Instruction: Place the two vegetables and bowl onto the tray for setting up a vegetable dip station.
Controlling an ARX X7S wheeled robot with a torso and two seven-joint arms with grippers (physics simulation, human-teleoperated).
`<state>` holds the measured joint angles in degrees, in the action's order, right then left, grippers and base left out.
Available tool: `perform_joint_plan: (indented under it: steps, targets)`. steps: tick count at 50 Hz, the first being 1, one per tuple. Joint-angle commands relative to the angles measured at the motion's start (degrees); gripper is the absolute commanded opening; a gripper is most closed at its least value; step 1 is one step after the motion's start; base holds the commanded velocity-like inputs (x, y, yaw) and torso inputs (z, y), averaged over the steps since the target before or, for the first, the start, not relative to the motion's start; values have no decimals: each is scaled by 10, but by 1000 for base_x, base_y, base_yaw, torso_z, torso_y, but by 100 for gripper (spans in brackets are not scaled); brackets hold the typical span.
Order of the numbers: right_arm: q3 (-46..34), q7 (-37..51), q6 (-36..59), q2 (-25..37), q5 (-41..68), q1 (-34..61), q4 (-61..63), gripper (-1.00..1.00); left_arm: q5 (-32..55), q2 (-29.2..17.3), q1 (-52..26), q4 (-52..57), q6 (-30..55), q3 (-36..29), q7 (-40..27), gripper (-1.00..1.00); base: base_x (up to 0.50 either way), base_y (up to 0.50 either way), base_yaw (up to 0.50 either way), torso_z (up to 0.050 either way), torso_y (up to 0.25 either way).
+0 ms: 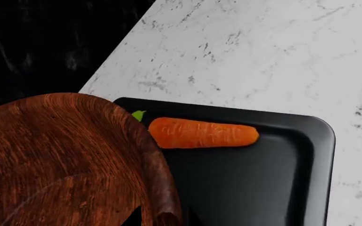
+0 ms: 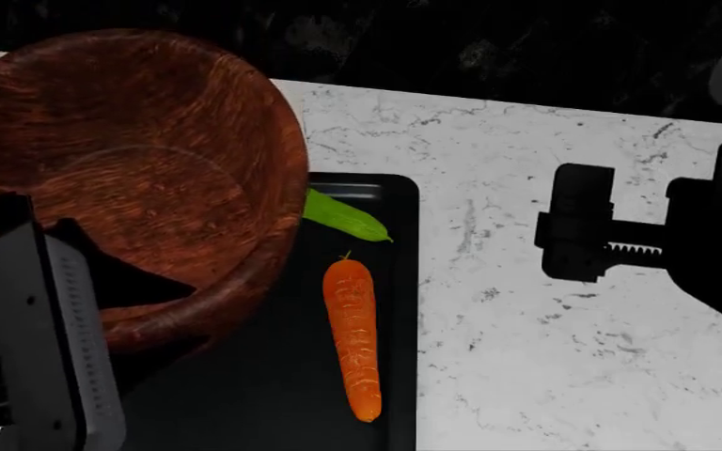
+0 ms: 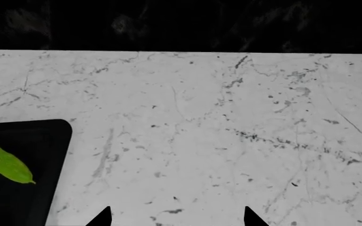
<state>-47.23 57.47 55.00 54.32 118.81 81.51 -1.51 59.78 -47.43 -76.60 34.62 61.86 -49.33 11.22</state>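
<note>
The carrot (image 2: pixel 353 336) is lying on the tray (image 2: pixel 399 282), along its right rim in the head view. Its long axis is running near-to-far, with the thick stem end pointing away from the robot and the tapered tip pointing toward it. The cucumber (image 2: pixel 343 216) is also lying on the tray, at the far end, set at a slant: one end is pointing toward the tray's right rim and stopping just short of it, while the other end is disappearing under the bowl (image 2: pixel 123 169). The tray is sitting on the worktop (image 2: pixel 562 357).

The bowl is tilting, mouth facing up toward the head camera, and is covering the tray's left part. The left gripper (image 2: pixel 35 310) is holding it, its jaws pinching the bowl's near wall.

In the left wrist view the bowl's rim is overlapping the carrot's stem end.

The right gripper (image 2: pixel 583 235) is hovering over bare worktop, well apart from the tray, its jaws spread and holding nothing.
</note>
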Motion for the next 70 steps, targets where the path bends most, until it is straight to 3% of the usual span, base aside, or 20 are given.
perform_joint_plan:
  steps: [1,17,43,44,56,70]
  targets:
    - [12,-20,-5,-8,-11,-4,3,100,-6,8,6,9,-6,25,163,-100,0,0,0,0,0]
    - [11,-18,-9,-1,-7,-15,11,100,15,0,26,19,-22,33,164,-100,0,0,0,0,0]
    - [11,-30,-23,6,-15,-39,18,100,-68,12,61,-10,-66,-20,188,-100,2,0,-1,0,0]
    - [11,-31,-24,7,-15,-40,17,100,-70,10,60,-8,-69,-21,192,100,0,0,-3,0,0]
    - [12,-32,-26,11,-13,-45,22,100,-64,5,50,-3,-70,-13,191,100,1,-1,-1,0,-2]
    - [14,-30,-30,18,-7,-50,33,100,0,-3,-23,-3,-49,65,163,100,0,0,0,-1,0]
